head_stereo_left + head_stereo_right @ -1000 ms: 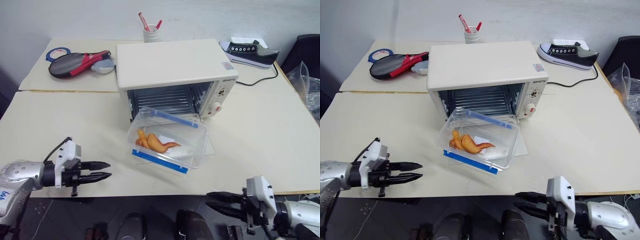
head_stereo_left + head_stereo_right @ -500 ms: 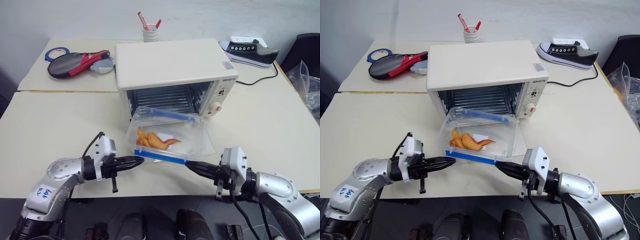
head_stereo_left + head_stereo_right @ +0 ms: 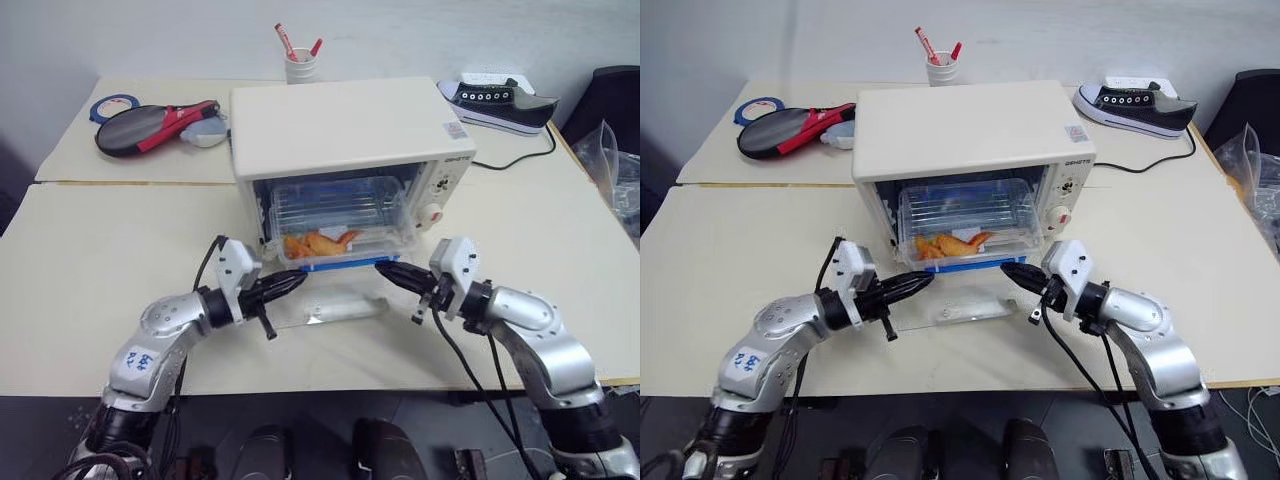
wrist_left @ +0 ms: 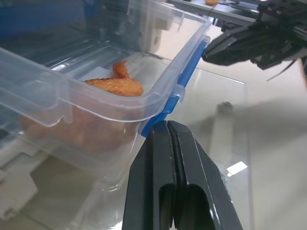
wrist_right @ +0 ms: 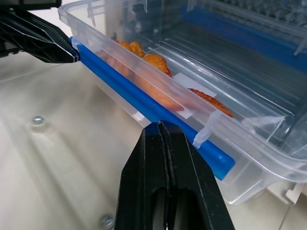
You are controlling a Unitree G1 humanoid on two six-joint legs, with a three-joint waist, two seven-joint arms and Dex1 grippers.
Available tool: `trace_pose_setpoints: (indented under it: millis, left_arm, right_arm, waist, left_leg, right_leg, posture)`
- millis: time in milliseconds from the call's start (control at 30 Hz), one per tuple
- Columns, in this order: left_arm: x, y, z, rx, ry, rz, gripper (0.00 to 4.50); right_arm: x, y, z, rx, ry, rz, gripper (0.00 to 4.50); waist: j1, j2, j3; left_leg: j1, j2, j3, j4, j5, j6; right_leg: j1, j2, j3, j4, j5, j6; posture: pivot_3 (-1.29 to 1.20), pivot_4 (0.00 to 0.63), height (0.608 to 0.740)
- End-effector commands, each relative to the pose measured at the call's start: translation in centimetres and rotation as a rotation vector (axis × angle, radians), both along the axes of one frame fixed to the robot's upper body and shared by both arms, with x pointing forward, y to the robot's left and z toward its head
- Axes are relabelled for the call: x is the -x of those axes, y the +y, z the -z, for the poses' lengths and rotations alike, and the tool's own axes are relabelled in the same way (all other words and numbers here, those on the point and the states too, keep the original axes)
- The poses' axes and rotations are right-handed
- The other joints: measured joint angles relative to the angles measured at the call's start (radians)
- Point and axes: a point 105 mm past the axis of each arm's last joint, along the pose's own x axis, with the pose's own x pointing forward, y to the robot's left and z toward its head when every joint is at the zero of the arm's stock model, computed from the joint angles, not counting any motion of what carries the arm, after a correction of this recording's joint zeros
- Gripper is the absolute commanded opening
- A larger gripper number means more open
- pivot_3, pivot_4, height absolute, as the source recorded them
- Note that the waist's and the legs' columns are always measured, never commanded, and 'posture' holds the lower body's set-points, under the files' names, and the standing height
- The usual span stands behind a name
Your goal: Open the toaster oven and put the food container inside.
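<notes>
The cream-white toaster oven (image 3: pixel 345 130) stands mid-table with its glass door (image 3: pixel 330 305) folded down flat onto the table. The clear food container (image 3: pixel 335 222), holding orange-brown fried pieces, sits level in the oven mouth, its near blue clip (image 3: pixel 338 265) at the opening's front edge. My left gripper (image 3: pixel 298 279) is shut, and its tip touches the left end of that blue clip (image 4: pixel 178 100). From the other side my right gripper (image 3: pixel 384 267), also shut, presses its tip against the clip (image 5: pixel 153 109). Neither gripper holds anything.
Behind the oven stands a white cup with red pens (image 3: pixel 300 65); to its left are a red-and-black paddle (image 3: pixel 150 125) and a blue tape roll (image 3: pixel 115 105), and to its right a black shoe (image 3: pixel 500 105). A black cable (image 3: pixel 520 160) runs from the oven's right side. A plastic bag (image 3: pixel 615 160) lies at the right edge.
Both grippers came forward and inward from the table's near edge, and the left one shut. The container moved from lying tilted on the door to sitting level inside the oven mouth.
</notes>
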Motion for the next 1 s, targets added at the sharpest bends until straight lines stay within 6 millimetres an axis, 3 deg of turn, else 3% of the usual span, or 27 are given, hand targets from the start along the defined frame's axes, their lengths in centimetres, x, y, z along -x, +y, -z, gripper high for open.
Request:
trace_pose_setpoints:
  millis: [33, 300, 467, 533, 633, 767, 900, 1000]
  left_arm:
    - [-1.8, -0.1, -1.4, 0.038, -0.076, -0.081, 0.02]
    - [-3.7, -0.8, -1.9, 0.053, -0.127, -0.111, 0.02]
    - [-5.3, -0.3, -2.7, 0.095, -0.134, -0.194, 0.02]
    - [-5.1, -0.4, -2.8, 0.082, -0.140, -0.164, 0.02]
    - [-4.2, 0.3, -2.8, 0.046, -0.136, -0.143, 0.02]
    - [-1.6, 1.1, -3.7, 0.058, -0.126, -0.035, 0.02]
    - [1.2, 2.2, -4.3, 0.036, -0.112, 0.052, 0.02]
    - [3.5, 4.7, -4.5, 0.018, -0.073, 0.079, 0.02]
  right_arm:
    - [-1.4, 0.4, -1.4, 0.001, -0.099, 0.015, 0.00]
    - [-4.9, -0.5, -4.1, -0.014, -0.217, 0.104, 0.00]
    - [-5.7, -1.4, -5.1, -0.006, -0.243, 0.104, 0.00]
    - [-4.8, -1.7, -5.1, -0.016, -0.218, 0.043, 0.00]
    - [-2.2, -2.1, -4.3, -0.024, -0.130, -0.097, 0.00]
    - [0.5, -4.4, -3.1, 0.013, -0.030, -0.147, 0.00]
    - [1.5, -7.4, -1.9, 0.049, 0.030, -0.099, 0.00]
    - [1.3, -10.0, 0.1, 0.098, 0.073, -0.046, 0.00]
  waist:
    - [0.000, 0.000, 0.000]
    - [-0.006, 0.000, 0.000]
    - [-0.009, 0.000, 0.000]
    - [-0.009, 0.000, 0.000]
    - [-0.009, 0.000, 0.000]
    - [-0.011, 0.000, 0.000]
    - [-0.015, 0.000, 0.000]
    - [-0.022, 0.001, 0.000]
  left_leg:
    - [0.000, 0.000, 0.000, 0.000, 0.000, 0.000]
    - [-0.001, 0.000, 0.000, 0.000, 0.001, 0.000]
    - [-0.001, 0.000, -0.002, 0.001, 0.001, 0.000]
    - [-0.001, 0.000, -0.002, 0.001, 0.001, 0.000]
    - [-0.002, 0.000, -0.003, 0.000, 0.001, 0.000]
    - [-0.001, 0.000, -0.004, 0.000, 0.001, 0.000]
    - [0.001, 0.000, -0.004, 0.001, 0.001, 0.001]
    - [0.002, 0.001, -0.006, 0.000, 0.001, 0.000]
  right_leg:
    - [0.000, 0.000, 0.000, 0.000, 0.000, 0.000]
    - [0.000, 0.000, -0.001, 0.000, 0.000, 0.001]
    - [0.001, 0.000, -0.002, 0.000, 0.000, 0.001]
    - [0.001, 0.000, -0.003, -0.001, 0.000, 0.001]
    - [0.002, 0.000, -0.004, -0.002, 0.000, 0.001]
    - [0.003, -0.001, -0.005, -0.003, 0.000, 0.001]
    - [0.006, -0.002, -0.005, -0.002, 0.001, 0.001]
    - [0.007, -0.002, -0.007, -0.004, 0.001, 0.001]
  posture:
    - [0.00, 0.150, 0.740]
    - [0.00, 0.150, 0.740]
    - [0.00, 0.150, 0.740]
    - [0.00, 0.150, 0.740]
    - [0.00, 0.150, 0.740]
    - [0.00, 0.150, 0.740]
    - [0.00, 0.150, 0.740]
    - [0.00, 0.150, 0.740]
